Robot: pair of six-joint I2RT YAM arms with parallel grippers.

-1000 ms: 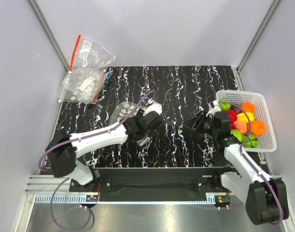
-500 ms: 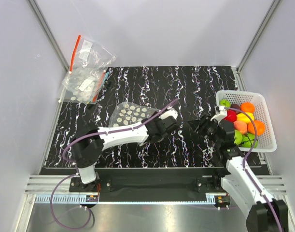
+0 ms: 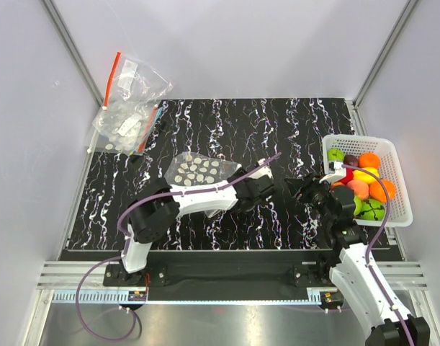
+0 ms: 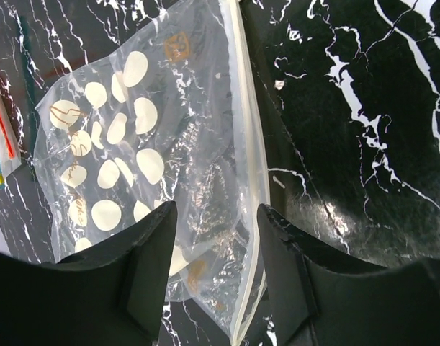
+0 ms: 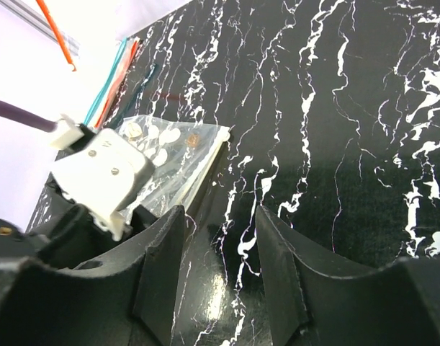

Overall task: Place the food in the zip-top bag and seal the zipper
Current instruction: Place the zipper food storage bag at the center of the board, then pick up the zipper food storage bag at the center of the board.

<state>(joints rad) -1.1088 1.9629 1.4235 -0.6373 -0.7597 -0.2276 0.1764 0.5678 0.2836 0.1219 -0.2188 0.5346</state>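
One dotted zip-top bag on the black marbled tabletop, left of centre, zipper edge between the parted fingers of the left gripper; right gripper near, jaws likewise apart over bare tabletop; food heaped in the white basket at right

The table has a black top veined with white, glossy enough to catch the light. Left of its middle the zip-top bag lies flat, clear plastic printed with white round dots. The zipper runs as a pale strip along one edge of it, with bare black top just beside. At the right edge sits a white mesh basket, reaching past the black top onto the pale border. At the far left corner lies a heap of clear bags, crumpled, one with a red strip, hanging partly off the corner.
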